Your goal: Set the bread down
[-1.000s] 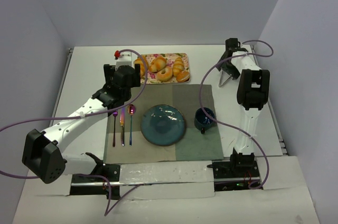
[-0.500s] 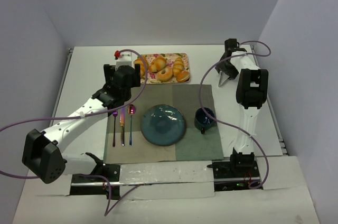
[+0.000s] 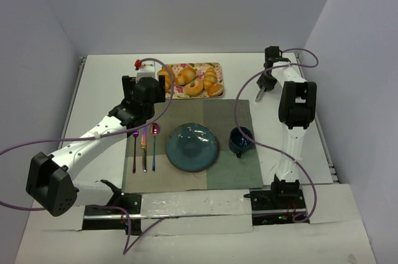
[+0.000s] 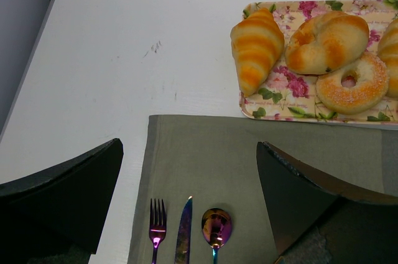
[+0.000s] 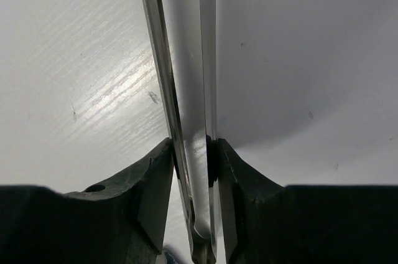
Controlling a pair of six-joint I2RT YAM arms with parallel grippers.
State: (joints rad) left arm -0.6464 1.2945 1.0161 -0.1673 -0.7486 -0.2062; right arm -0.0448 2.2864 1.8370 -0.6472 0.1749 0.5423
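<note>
The bread [image 3: 215, 90], a small smooth golden bun, lies at the right front corner of the flowered tray [image 3: 214, 65] at the back of the table. It is out of the left wrist view, which shows a ridged roll [image 4: 256, 46], a curved roll [image 4: 326, 40] and a sugared doughnut [image 4: 351, 83]. My left gripper [image 4: 189, 146] hangs open over the placemat's far left corner, just short of the tray. At the back right, my right gripper [image 5: 193, 146] is shut on metal tongs [image 5: 207, 58], whose two arms are pressed together and point down at the white table.
A blue plate [image 3: 191, 146] sits mid-placemat [image 3: 242, 114], with a dark mug [image 3: 241, 141] to its right. Fork, knife and spoon [image 4: 216, 226] lie to its left. The small red thing left of the tray is the cable plug on my left gripper's camera. Walls close in on three sides.
My right gripper has closed on the tongs, squeezing their spread arms together. The left arm has not moved.
</note>
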